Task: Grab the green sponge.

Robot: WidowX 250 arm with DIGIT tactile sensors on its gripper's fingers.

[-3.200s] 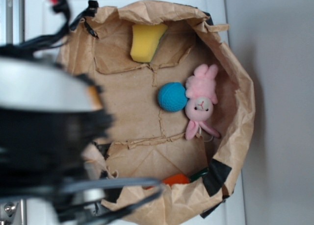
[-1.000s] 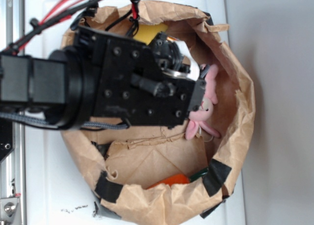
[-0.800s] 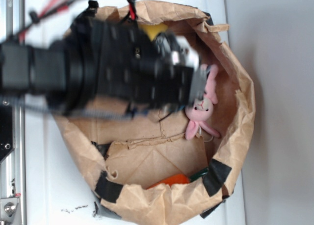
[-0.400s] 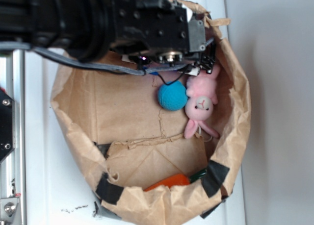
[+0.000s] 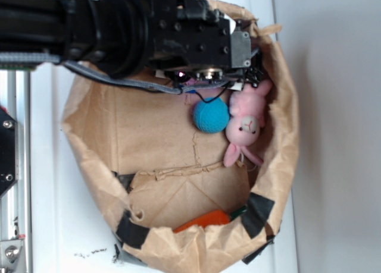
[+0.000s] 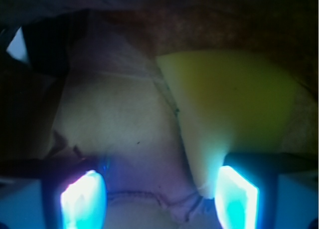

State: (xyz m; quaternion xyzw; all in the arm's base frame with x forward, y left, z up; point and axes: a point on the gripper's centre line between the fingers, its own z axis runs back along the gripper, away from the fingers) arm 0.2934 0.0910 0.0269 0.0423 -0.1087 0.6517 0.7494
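Wrist view shows the green sponge (image 6: 229, 114) lying on the brown paper bag (image 5: 149, 136) floor, its narrow lower tip apparently against one fingertip (image 6: 237, 194) of the spread gripper (image 6: 159, 194); judged light, soft, compressible foam, best pinched across its broader body.

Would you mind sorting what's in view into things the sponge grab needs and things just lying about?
Needed:
sponge
gripper, open, sponge's corner at one finger

Lying about:
blue ball
pink bunny
orange object
paper bag holding them
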